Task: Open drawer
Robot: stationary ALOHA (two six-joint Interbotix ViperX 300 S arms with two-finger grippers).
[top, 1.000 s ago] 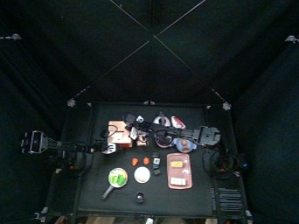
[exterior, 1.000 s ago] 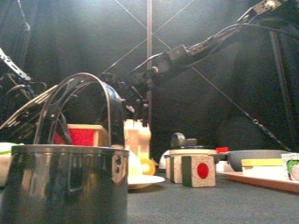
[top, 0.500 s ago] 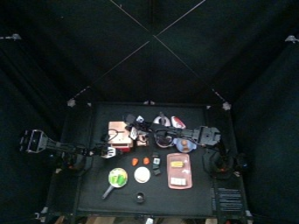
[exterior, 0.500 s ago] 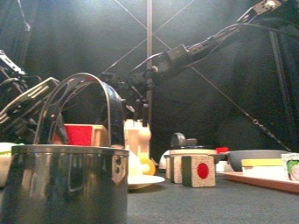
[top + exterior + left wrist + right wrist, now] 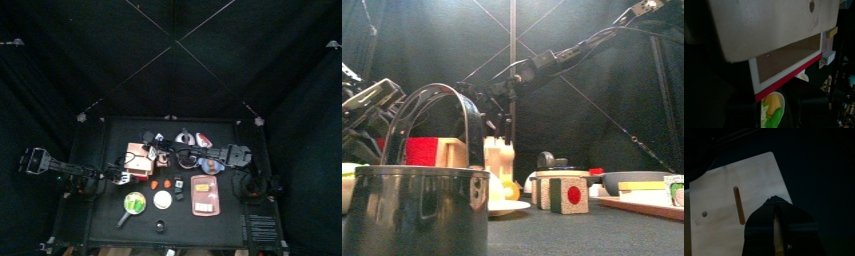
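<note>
Drawer [image 5: 139,157] at table's [image 5: 221,215] left middle, sliding part with red front [image 5: 784,75] now drawn further out than half a second ago: opening well advanced. Right pincer [image 5: 775,223] pressed closed upon pale top, steadying. Left pincer's state: cannot tell, jaws unseen.

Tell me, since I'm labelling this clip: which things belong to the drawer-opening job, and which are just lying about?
Job: drawer, slid partly open; right gripper at its top; left gripper, unseen.

Lying about: dark pot; pink-brown tray; red-dot block; white plate.
</note>
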